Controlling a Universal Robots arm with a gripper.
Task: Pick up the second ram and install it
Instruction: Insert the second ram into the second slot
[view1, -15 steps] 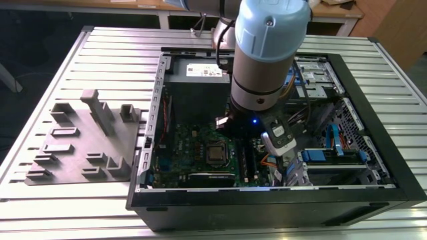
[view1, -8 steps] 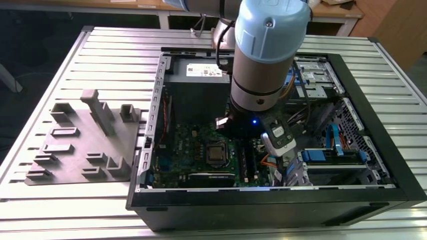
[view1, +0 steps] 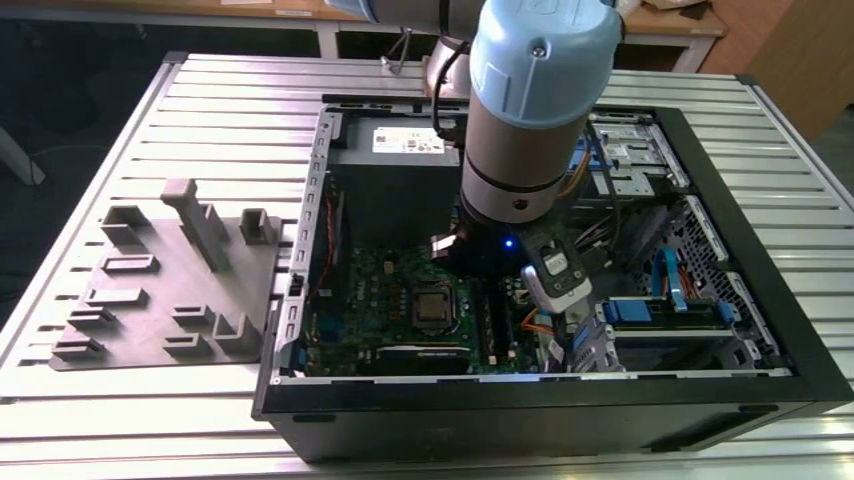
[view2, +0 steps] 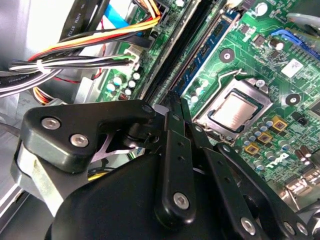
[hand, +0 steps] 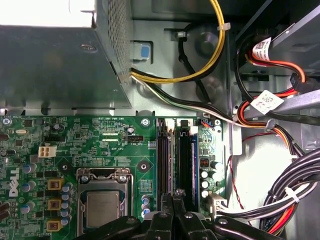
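Closed tight, the tool (hand: 173, 193) sits at the black slots (hand: 164, 150).

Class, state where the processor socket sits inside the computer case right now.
In the exterior view, the processor socket lies on the green motherboard, to the exterior view's left of the black memory slots.

The exterior view looks steeply down on the open case (view1: 534, 415), arm (view1: 541, 110) at 12 o'clock, while both wrist views peer past the gripper (hand: 175, 194) (view2: 173, 97), close over the motherboard (hand: 105, 135) (view2: 285, 95), sharing the CPU socket (hand: 102, 206) (view2: 235, 111).
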